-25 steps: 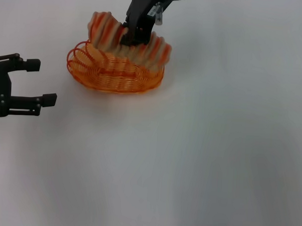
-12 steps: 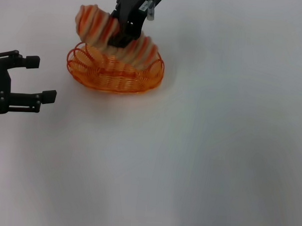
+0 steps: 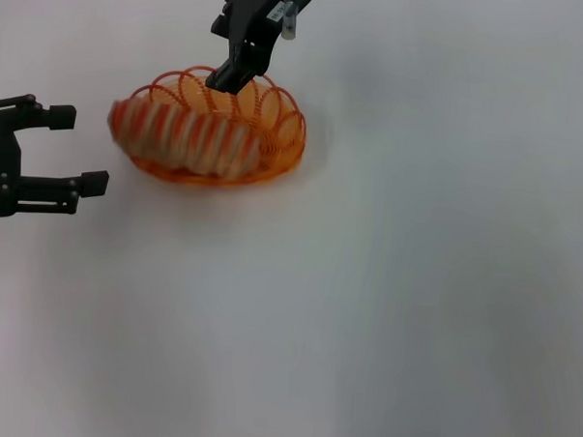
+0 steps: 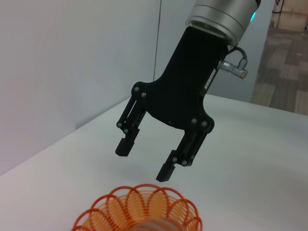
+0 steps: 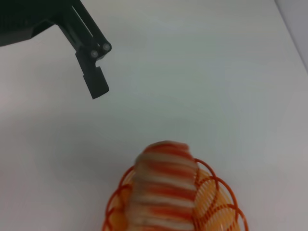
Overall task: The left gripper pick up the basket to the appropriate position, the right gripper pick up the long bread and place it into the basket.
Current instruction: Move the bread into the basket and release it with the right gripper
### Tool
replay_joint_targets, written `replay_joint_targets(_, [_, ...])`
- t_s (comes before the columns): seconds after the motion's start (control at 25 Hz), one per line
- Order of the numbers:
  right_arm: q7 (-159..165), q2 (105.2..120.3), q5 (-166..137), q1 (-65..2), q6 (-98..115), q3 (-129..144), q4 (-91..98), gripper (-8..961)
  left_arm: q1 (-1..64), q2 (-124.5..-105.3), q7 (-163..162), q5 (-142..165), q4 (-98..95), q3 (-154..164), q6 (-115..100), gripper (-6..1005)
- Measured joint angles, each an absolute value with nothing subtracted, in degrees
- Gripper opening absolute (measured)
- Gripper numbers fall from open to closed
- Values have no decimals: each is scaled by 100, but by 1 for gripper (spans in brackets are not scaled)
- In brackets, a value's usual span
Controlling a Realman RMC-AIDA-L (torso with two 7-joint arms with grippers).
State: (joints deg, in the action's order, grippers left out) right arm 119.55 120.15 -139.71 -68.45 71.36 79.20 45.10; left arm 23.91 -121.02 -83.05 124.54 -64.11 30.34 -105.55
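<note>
The long bread (image 3: 184,141) lies in the basket (image 3: 286,131) at upper left of the head view, one end jutting over the rim toward the left end effector (image 3: 77,151). The right end effector (image 3: 230,77) hovers just above the basket's far rim, fingers apart and empty, as the left wrist view confirms (image 4: 144,163). The left end effector sits at the far left edge, fingers apart, holding nothing. You should lift the right arm straight up, clear of the wire loops, so a finger does not snag the rim and drag the basket across the bench (image 3: 415,282). Check that the loaf settles fully inside.
</note>
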Motion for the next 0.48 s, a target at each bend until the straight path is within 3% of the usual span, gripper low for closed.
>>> replay_joint_targets(0.48, [11770, 11945, -12778, -5660, 7426, 7143, 5278, 654, 2390, -12103, -8336, 12470, -6389, 3056, -10537, 900])
